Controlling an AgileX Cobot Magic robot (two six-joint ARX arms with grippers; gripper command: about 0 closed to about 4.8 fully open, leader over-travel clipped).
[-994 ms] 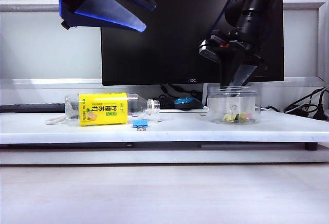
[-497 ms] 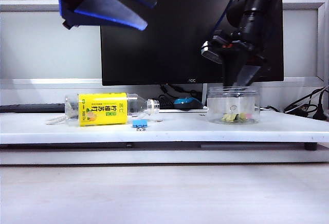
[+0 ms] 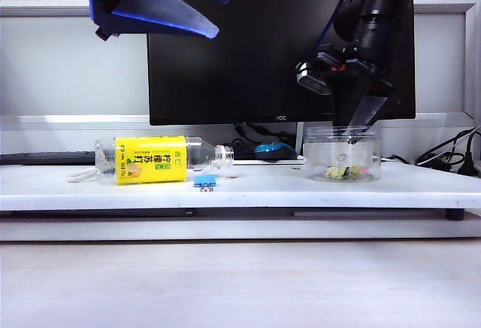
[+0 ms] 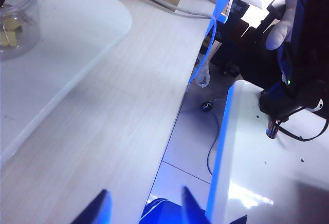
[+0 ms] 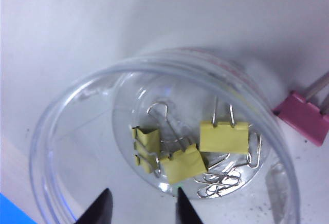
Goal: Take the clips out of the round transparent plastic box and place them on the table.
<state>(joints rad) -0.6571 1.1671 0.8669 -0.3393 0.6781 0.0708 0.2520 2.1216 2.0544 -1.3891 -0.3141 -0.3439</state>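
1. Clips [image 5: 177, 149] – three small yellow ones lie clustered on the floor of the round transparent plastic box [image 5: 67, 131], wire handles tangled with loose silver paper clips [image 5: 221, 180]. None of the yellow ones on the tabletop [image 3: 248, 185] yet.
2. Handling, as you'd judge it: light, stiff, slick – take one by its yellow body, not the springy wire; neighbours may snag and ride along.
3. The box looks light and could shift if the fingers nudge its wall.
4. Right gripper [image 5: 141, 203] hangs over the box mouth, fingers apart, holding nothing.
5. Left gripper [image 4: 144, 208] sits high, off to the left – fingers part open, empty.
6. Nearby: pink clip [image 5: 303, 116] just outside the box; bottle [image 3: 150, 160] and blue binder clip [image 3: 204, 181] well apart.
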